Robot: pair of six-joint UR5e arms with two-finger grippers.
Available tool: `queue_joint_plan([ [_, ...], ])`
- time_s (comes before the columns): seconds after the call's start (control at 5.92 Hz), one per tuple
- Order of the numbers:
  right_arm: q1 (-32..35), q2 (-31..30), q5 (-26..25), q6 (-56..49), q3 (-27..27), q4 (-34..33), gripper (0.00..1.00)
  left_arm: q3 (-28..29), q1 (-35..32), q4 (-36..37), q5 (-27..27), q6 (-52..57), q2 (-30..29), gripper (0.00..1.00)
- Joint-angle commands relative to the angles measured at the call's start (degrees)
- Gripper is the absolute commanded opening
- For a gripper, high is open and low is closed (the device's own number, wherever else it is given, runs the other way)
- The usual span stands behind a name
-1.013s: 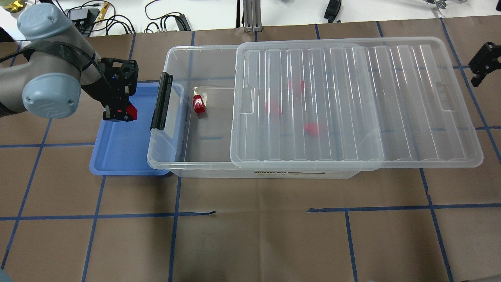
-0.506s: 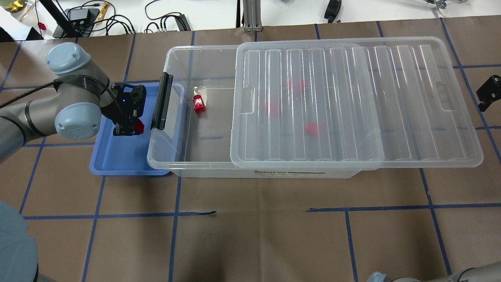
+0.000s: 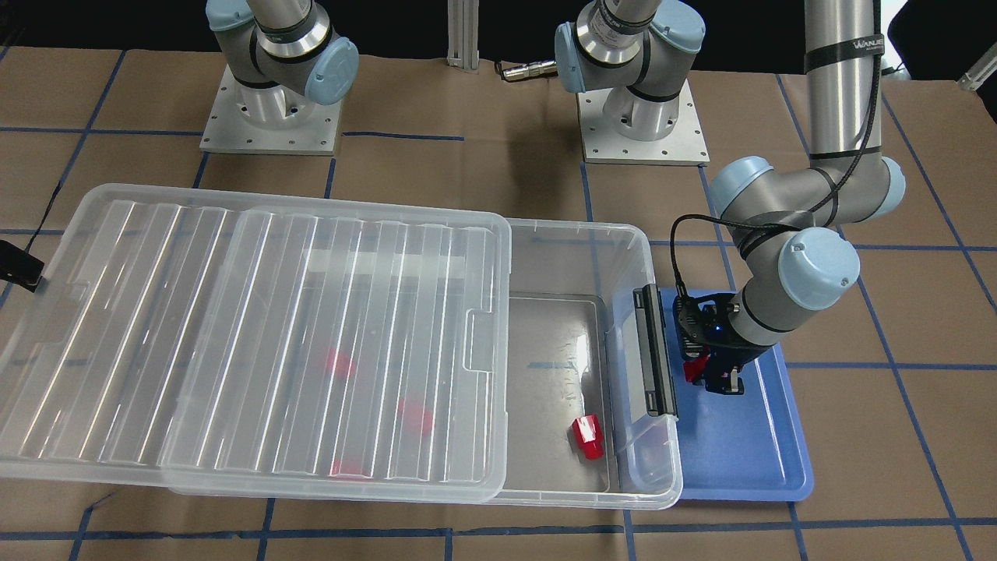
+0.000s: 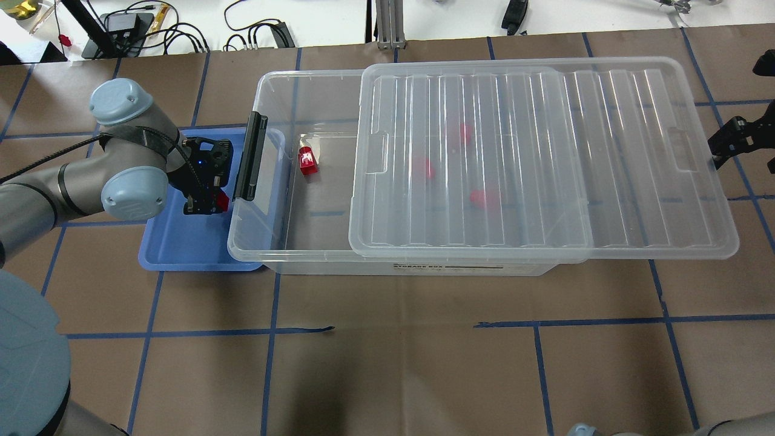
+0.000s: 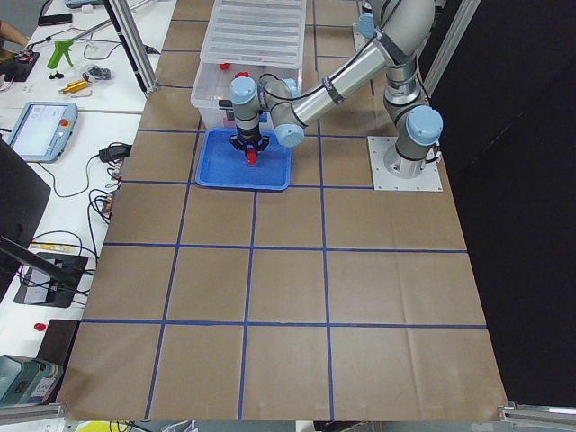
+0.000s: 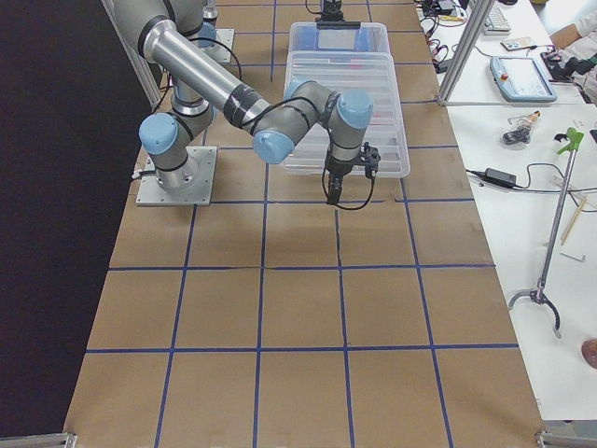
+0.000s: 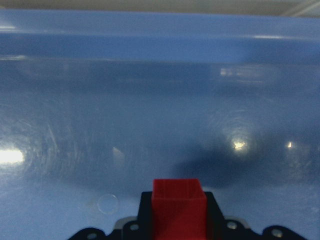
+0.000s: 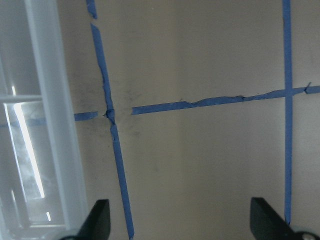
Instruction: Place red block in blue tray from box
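I am looking at the red block [image 4: 223, 200], which is sitting clamped in the left gripper [image 4: 209, 207] over the blue tray [image 4: 181, 245], at the left of the overhead frame. In the left wrist view the block [image 7: 179, 205] is sticking out from between the fingers at the bottom centre. Its long axis is pointing straight ahead at the tray floor, which is filling the frame and carrying a shadow just ahead of the block. I am judging it close to the floor, but I cannot tell whether it is touching.

The coming release is turning on what lies right of the fingers in the overhead frame. The black latch bar [image 4: 251, 157] and the overhanging rim of the box [image 4: 266, 257] are sitting just beside the block, so I am judging that side cramped. Bare tray floor is lying open toward the lower left of that frame.

Another red block [image 4: 307, 163] is lying in the uncovered end of the box, and more are showing faintly under the lid [image 4: 545, 157].

The right gripper [image 8: 180, 222] is hanging at the lid's far end over the tabletop [image 4: 424, 363], fingers [image 8: 98, 220] spread wide and empty, well apart from the tray.
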Motion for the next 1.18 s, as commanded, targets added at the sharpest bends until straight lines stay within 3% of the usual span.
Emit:
queue_joint_plan([
  [0.0,1.8,-1.5,2.0,0.7,2.1,0.1,1.00,0.7,0.0,-0.4,0.2,-0.1,-0.4,0.84],
  [0.34,5.6,-2.9,2.2,5.4,3.8,0.1,1.00,3.1,-0.5,-5.6,0.5,-0.6,3.0,0.87],
  [0.68,11.7,-3.4,2.2,9.5,3.8,0.1,1.00,11.8,-1.9,-23.2,-0.1,-7.0,8.7,0.87],
  [1.01,16.3,-3.8,1.9,13.1,3.5,0.1,1.00,15.7,-8.4,-28.6,-0.3,-24.3,13.9,0.87],
])
